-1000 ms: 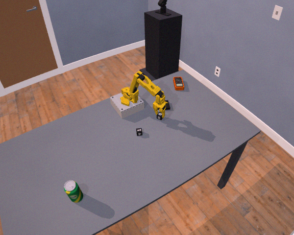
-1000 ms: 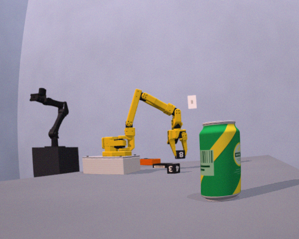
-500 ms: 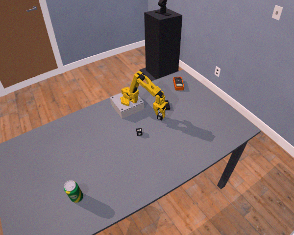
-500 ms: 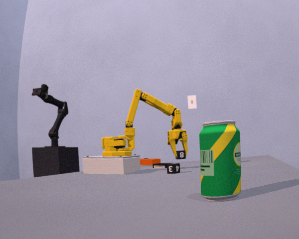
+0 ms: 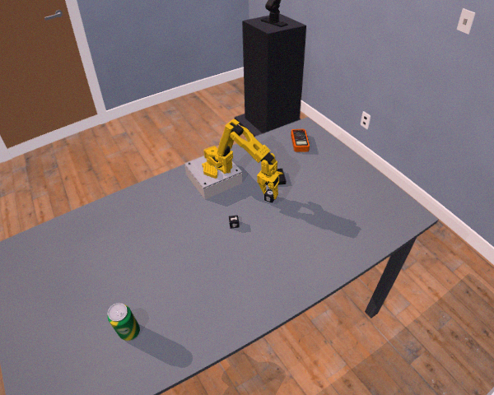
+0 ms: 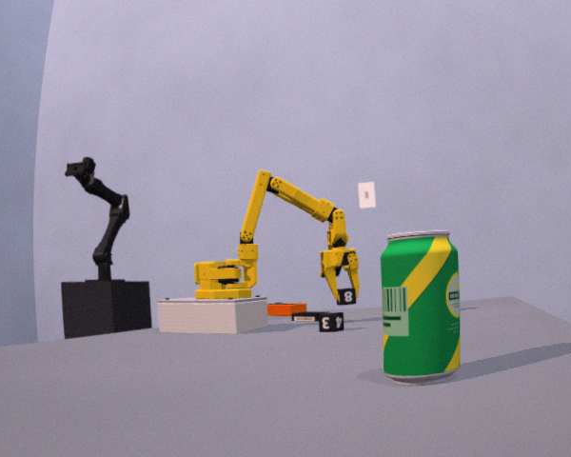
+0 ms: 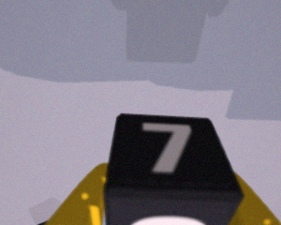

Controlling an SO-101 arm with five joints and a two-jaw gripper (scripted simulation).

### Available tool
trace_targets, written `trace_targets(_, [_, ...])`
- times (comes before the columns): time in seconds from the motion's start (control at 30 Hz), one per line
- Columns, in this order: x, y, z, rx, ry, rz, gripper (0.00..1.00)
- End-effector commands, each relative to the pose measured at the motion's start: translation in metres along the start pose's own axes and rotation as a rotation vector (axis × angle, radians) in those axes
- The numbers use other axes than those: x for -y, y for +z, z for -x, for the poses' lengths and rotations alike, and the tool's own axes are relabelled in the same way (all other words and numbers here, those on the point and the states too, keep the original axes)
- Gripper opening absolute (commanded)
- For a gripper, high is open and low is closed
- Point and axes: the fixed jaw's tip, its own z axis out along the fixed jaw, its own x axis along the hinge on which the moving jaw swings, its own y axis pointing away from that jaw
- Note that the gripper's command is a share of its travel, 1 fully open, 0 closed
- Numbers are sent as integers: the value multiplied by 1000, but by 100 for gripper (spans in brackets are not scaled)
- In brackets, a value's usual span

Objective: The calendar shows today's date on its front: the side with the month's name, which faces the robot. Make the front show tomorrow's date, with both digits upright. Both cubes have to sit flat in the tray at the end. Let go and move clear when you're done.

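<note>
The end effector (image 5: pixel 268 194) (image 6: pixel 346 296) (image 7: pixel 172 202) is grasping the held cube (image 5: pixel 268 196) (image 6: pixel 346 296) (image 7: pixel 170 155) by two opposite sides, above the tabletop (image 5: pixel 162 271) (image 6: pixel 202 393). A 7 shows toward the wrist camera, and an 8 on a side seen in the exterior view. The second cube (image 5: pixel 233 221) (image 6: pixel 331 322) rests flat on the tabletop near the middle of the top view, well apart from the tray (image 5: pixel 282 176) (image 6: pixel 317 315), which sits just behind the end effector there and is partly hidden by it.

The step in hand looks like putting the held cube down on the tabletop to change its grip or turn it. To do that well, lower it straight until its bottom face meets the surface squarely, and let go only then; a drop or a tilted landing could roll it to a wrong face. Leave room around it for the moving jaw to swing out without knocking the second cube. After a regrasp, the digit's upright direction needs checking as well as its value, since a correct number can still end upside down. The date itself cannot be read here, so which face must go forward stays uncertain.
</note>
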Motion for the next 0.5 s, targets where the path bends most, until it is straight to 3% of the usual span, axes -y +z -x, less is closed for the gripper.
trace_targets(0.0, [-4,6,-1,3,8,18,0])
trace_targets(0.47, [-4,10,-1,3,8,18,0])
